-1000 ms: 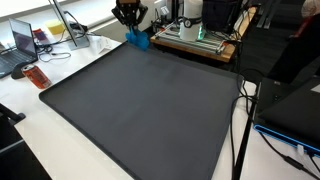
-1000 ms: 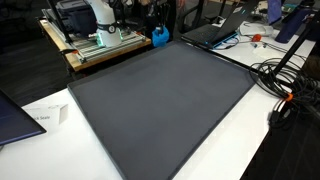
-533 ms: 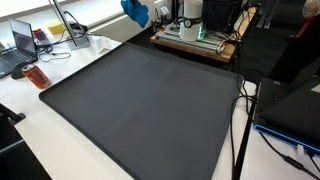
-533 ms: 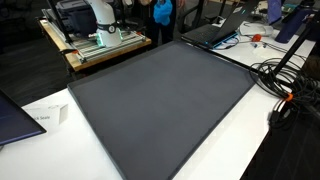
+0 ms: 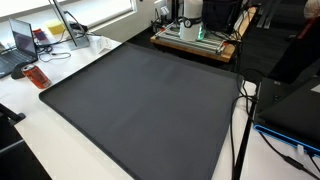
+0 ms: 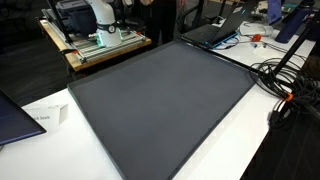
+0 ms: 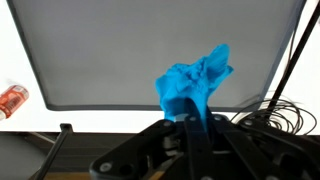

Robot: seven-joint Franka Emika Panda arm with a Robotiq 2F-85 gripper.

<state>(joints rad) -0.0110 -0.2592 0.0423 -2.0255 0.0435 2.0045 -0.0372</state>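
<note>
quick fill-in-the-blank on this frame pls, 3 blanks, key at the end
1. In the wrist view the gripper is shut on a crumpled ____ cloth.
2. The cloth hangs over a large dark mat; in both exterior views the gripper is ____ of frame.
3. At the right edge of the wrist view, off the mat, lies a tangle of black ____.
Missing words: blue; out; cables

Blue cloth (image 7: 193, 82): bright blue, thin fabric, crumpled into a bunched wad with pointed folds sticking out. One end is pinched between the closed fingers of the tool (image 7: 190, 123). It is held clear above the dark grey mat (image 7: 110, 50). Visible in wrist view only.
</note>
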